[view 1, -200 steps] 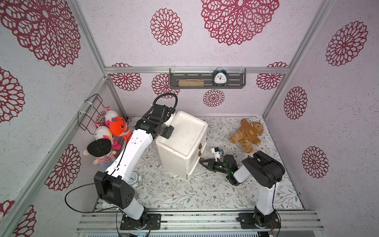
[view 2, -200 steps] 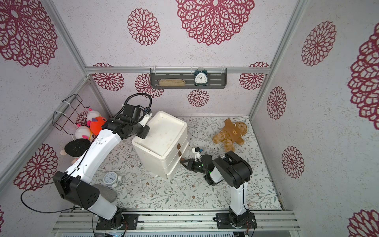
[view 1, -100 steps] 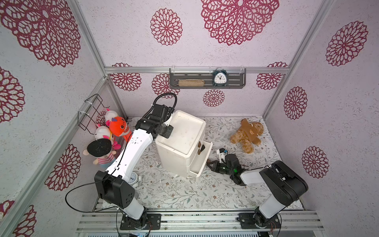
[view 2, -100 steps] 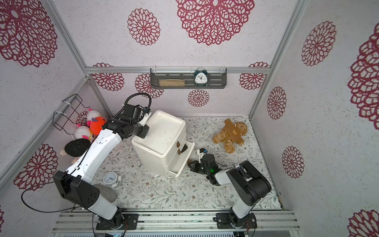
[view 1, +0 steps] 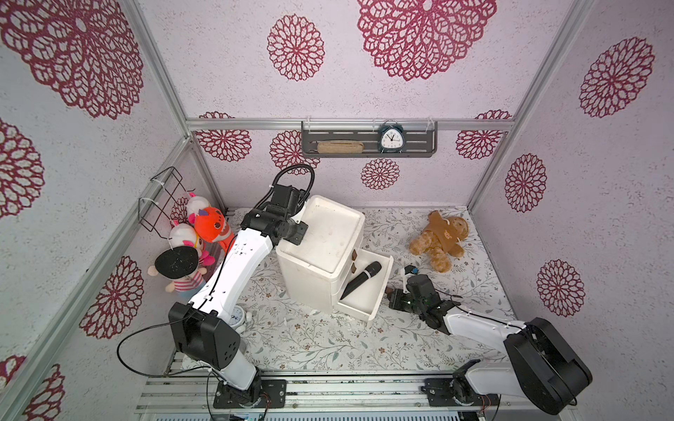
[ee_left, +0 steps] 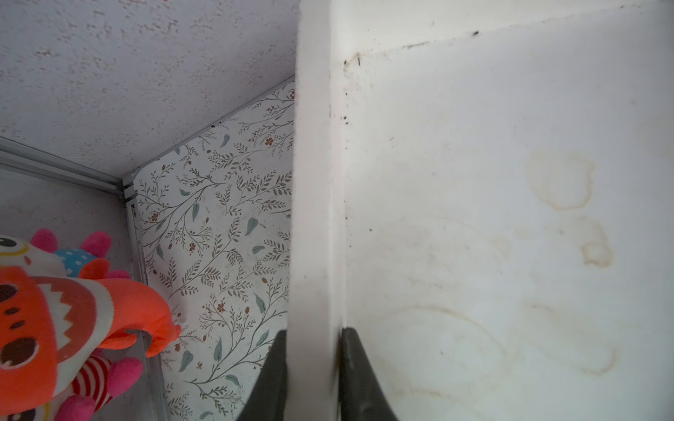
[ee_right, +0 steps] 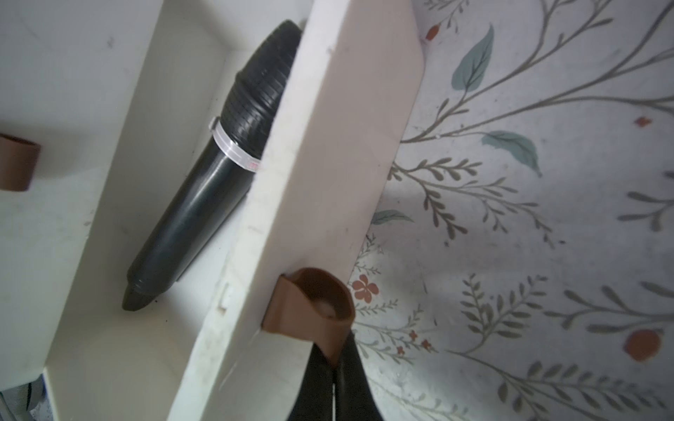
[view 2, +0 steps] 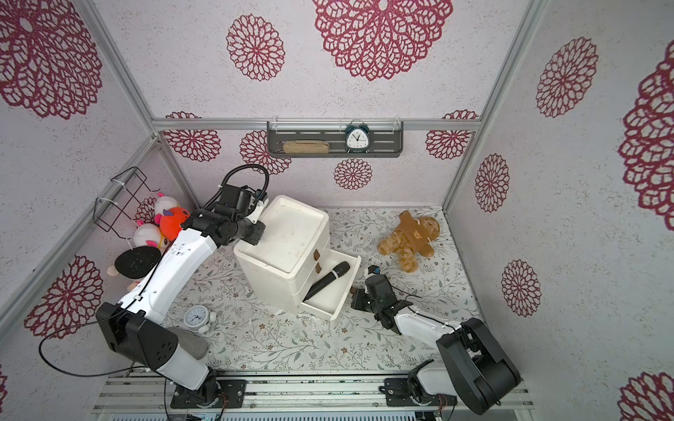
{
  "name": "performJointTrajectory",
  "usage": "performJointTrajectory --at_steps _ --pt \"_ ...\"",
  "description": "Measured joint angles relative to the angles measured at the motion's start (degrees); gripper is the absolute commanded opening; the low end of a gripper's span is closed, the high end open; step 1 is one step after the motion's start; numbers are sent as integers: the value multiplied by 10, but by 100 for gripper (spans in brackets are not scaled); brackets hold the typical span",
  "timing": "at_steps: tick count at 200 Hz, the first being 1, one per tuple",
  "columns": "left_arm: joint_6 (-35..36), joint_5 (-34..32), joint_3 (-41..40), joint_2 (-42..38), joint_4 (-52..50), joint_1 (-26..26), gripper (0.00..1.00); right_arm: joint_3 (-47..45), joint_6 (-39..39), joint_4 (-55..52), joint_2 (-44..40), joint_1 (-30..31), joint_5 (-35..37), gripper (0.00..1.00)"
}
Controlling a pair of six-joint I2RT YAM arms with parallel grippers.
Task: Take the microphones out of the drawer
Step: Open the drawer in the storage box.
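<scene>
Floral-print bench (view 1: 310,342) sits nearest us. Right end effector (ee_right: 333,364) is pinched tight on the brown drawer handle (ee_right: 310,302), low and side-on to the drawer (view 1: 355,310). We judge the drawer is out far enough: the whole microphone (view 1: 361,279) shows. It lies flat and diagonal inside, head in the far corner against the front panel, tail toward the cabinet (view 1: 328,237). So the step in hand is let go and re-grasp. We'd open the jaws and back straight off the handle so nothing drags the drawer shut. Then lift above the front panel and come down from above, jaws across the body just below the clear ring under the head. Body looks smooth and tapered, so we'd avoid the thin tail; it may slip. Watch the front panel beside the head: little room for a finger there, so mid-body looks safer. Further back, left end effector (ee_left: 312,339) is clamped on the cabinet's top rim, one finger each side. We'd use it as a brace until the microphone is up and out.
</scene>
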Motion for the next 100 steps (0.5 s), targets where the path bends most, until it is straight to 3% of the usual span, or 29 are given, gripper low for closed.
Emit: performJointTrajectory --at_steps 45,57,100 --pt "0 2 0 0 0 0 0 14 -29 -38 -11 0 5 0" --pt "0 2 0 0 0 0 0 21 -37 -50 -13 0 7 5" --pt "0 4 0 0 0 0 1 54 -67 -135 -34 -12 46 54"
